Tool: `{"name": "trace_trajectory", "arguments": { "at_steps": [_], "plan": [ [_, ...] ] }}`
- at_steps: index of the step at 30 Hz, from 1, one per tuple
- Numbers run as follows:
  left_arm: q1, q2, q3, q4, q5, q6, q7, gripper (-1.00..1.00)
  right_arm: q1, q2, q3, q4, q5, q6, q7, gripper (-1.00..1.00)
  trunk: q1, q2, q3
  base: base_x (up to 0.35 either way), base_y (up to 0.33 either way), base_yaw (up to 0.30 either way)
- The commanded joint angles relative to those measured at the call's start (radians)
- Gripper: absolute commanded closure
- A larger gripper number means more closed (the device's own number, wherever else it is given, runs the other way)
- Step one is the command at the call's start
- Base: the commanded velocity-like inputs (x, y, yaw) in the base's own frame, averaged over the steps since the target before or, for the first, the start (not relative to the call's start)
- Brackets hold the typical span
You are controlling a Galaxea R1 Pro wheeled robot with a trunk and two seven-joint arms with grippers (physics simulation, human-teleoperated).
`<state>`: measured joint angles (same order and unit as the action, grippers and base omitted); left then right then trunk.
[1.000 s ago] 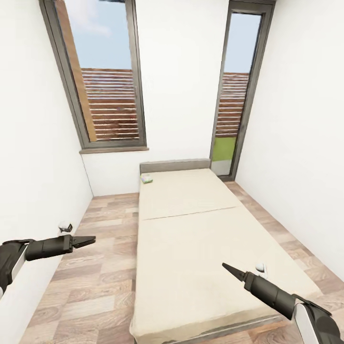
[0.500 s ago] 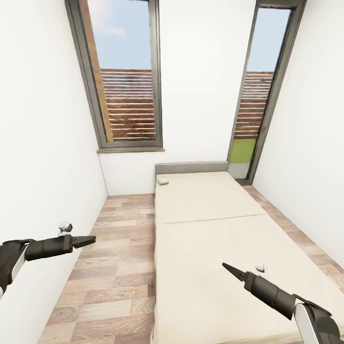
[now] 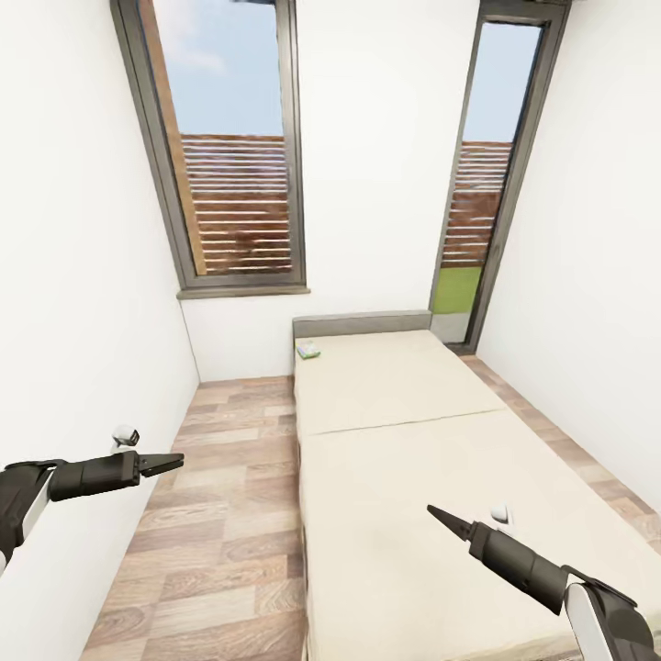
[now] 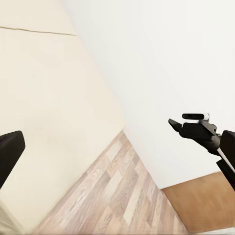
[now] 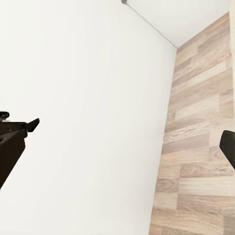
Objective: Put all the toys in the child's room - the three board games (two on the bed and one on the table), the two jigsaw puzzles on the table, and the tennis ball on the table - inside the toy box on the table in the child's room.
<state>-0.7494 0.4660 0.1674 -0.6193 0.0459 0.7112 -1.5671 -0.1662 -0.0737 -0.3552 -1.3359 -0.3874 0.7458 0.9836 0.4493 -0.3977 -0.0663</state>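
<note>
Robot facing the bed [image 3: 413,441], both arms raised, nothing held.
Left gripper [image 3: 170,461] and right gripper [image 3: 439,517] look open; risk: overlooking the small far-corner box [image 3: 308,350].

**Occlusions, crops and unresolved detail**

Head view: the bed [image 3: 441,477] is cut off by the lower picture edge, and its near right part is covered by the right arm. A small green-and-white item [image 3: 309,350] at the bed's head-end corner is too small to identify. The left gripper [image 3: 171,461] and right gripper [image 3: 435,513] each present as one dark point; finger gap not resolvable. Both arms are cropped at the frame borders. Both windows are cropped at the top edge. Left wrist view: a dark finger [image 4: 9,154] is cut by the picture edge.
</note>
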Motion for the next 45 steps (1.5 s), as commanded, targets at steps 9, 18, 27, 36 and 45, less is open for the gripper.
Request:
{"name": "trace_trajectory", "arguments": {
  "at_steps": [9,18,27,36,45],
  "plan": [
    [-0.001,0.001,0.0,0.0,0.0,0.01,-0.004,-1.0,-0.001,0.0,-0.001,0.0,-0.004,0.006,0.001,-1.0,0.001,-0.002,-0.002,0.001,0.141,-0.03],
    [-0.001,0.001,0.0,0.0,0.0,0.01,-0.004,-1.0,-0.001,0.0,-0.001,0.0,-0.005,0.007,0.001,-1.0,0.001,-0.002,-0.001,0.066,0.121,-0.163],
    [-0.001,0.001,0.0,0.0,0.0,0.01,-0.004,-1.0,-0.001,0.0,-0.002,0.0,-0.006,0.006,0.002,-1.0,0.001,-0.002,-0.001,0.144,0.065,-0.037],
    [-0.001,0.001,0.0,0.0,0.0,0.01,-0.004,-1.0,-0.001,0.0,-0.002,0.0,-0.008,0.007,0.001,-1.0,0.001,-0.002,-0.005,0.037,0.016,-0.003],
    [-0.001,0.002,0.0,0.0,0.0,0.009,-0.004,-1.0,-0.001,0.0,-0.002,0.0,-0.008,0.007,0.001,-1.0,0.001,-0.002,-0.014,0.002,0.001,0.0]
  ]
}}
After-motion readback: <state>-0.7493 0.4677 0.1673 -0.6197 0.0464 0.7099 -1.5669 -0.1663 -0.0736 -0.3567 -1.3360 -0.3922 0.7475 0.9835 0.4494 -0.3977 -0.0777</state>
